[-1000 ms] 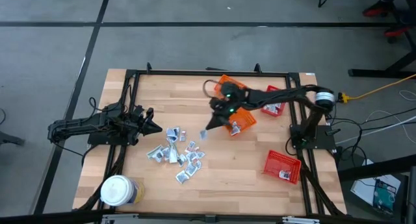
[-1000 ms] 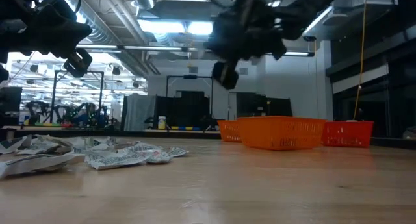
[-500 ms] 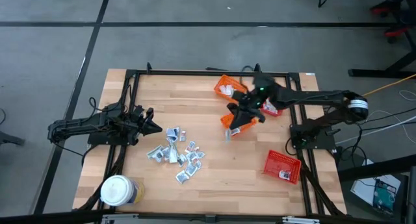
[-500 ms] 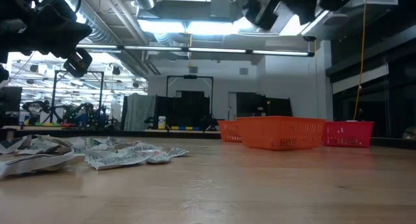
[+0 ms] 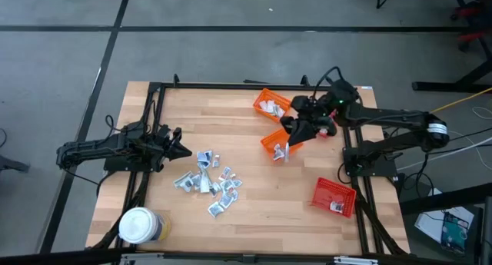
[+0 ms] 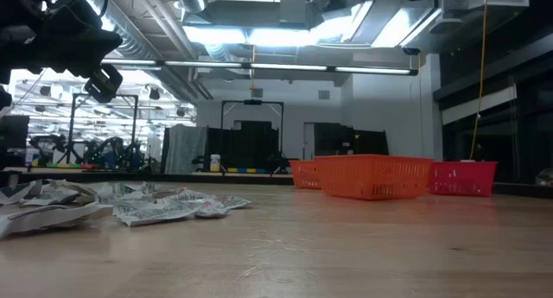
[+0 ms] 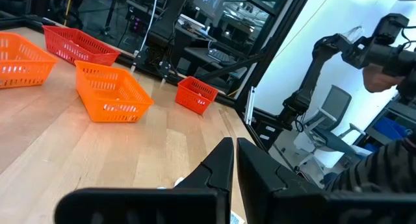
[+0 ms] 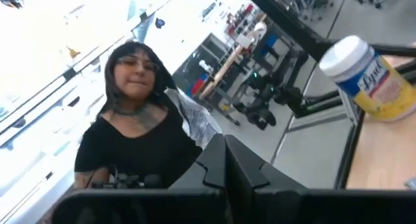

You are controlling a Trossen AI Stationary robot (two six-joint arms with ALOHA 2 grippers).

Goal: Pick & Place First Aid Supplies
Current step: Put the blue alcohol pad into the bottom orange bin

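1. Your high view looks straight down from well above, taking in the whole table (image 5: 254, 211) and both arms.
2. Your low view sits at tabletop height, facing level across the wood toward the orange basket (image 6: 373, 175) and the room behind.
3. Your left wrist view looks forward across the table; it shares that orange basket (image 7: 112, 92) with the low view.
4. Your right wrist view tilts upward, facing a person (image 8: 130, 126) beyond the table.

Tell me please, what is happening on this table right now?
The right end effector is shut on one silvery sachet and holds it over an orange basket toward the table's right side. The pile of sachets lies near the middle of the wooden table. The left end effector waits, shut and empty, at the left side.
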